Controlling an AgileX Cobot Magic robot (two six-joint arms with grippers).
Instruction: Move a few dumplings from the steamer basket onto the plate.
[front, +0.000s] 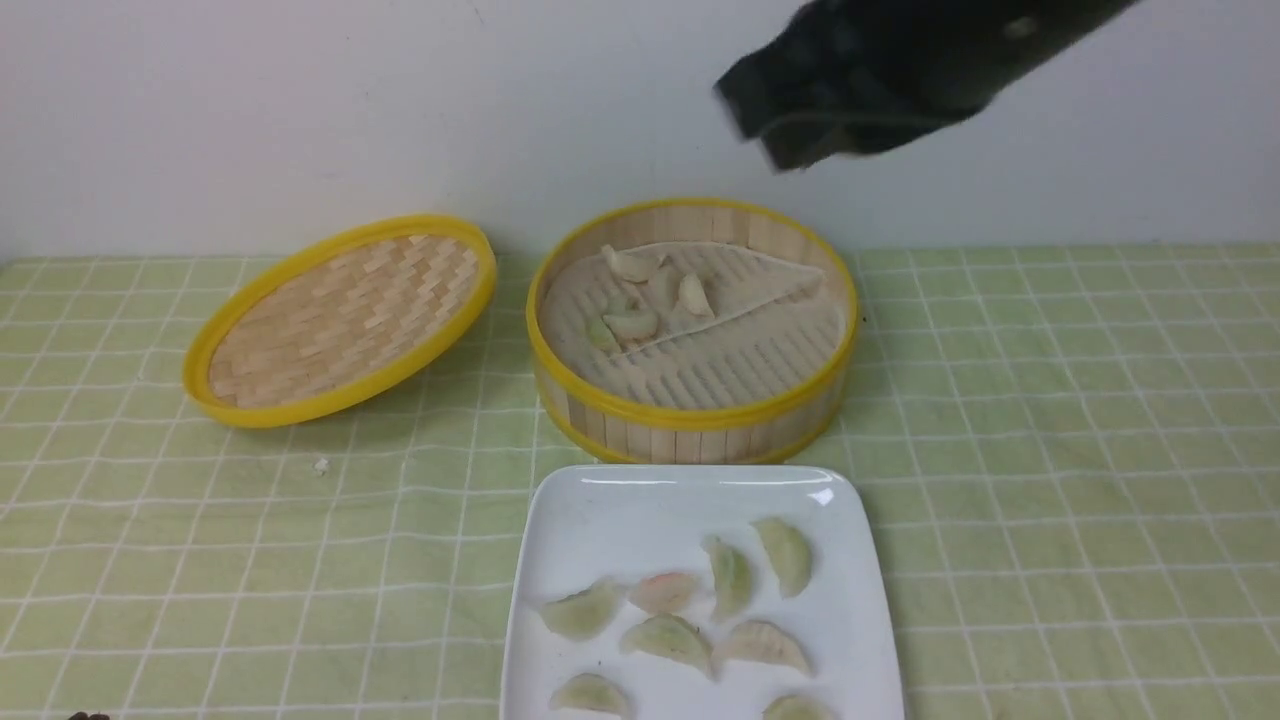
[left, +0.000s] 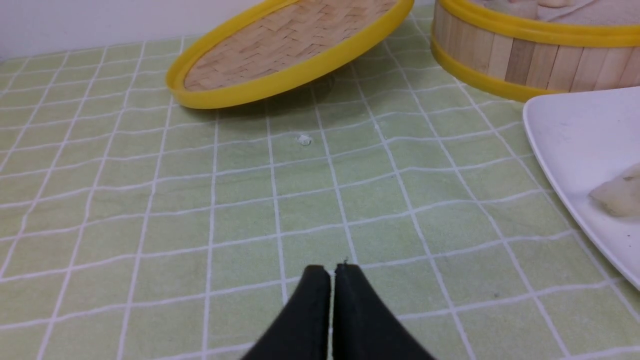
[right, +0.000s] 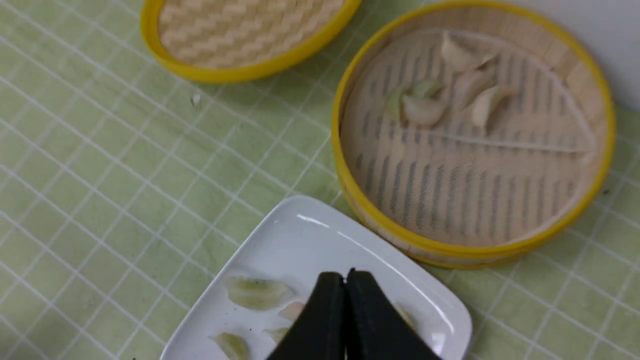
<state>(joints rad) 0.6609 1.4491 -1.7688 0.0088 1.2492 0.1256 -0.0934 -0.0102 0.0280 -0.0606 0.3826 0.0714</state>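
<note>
The steamer basket (front: 690, 415) stands mid-table with several dumplings (front: 640, 300) on its liner at the far left side; they also show in the right wrist view (right: 425, 107). The white plate (front: 640, 510) lies in front of it and holds several dumplings (front: 665, 635). My right gripper (front: 752, 118) is blurred, high above the basket; in its wrist view it (right: 345, 277) is shut and empty over the plate (right: 310, 235). My left gripper (left: 332, 272) is shut and empty over bare cloth, left of the plate (left: 580, 150).
The woven bamboo lid (front: 340, 320) leans tilted to the left of the basket. A small white crumb (front: 321, 465) lies on the green checked tablecloth in front of the lid. A white wall runs behind the table.
</note>
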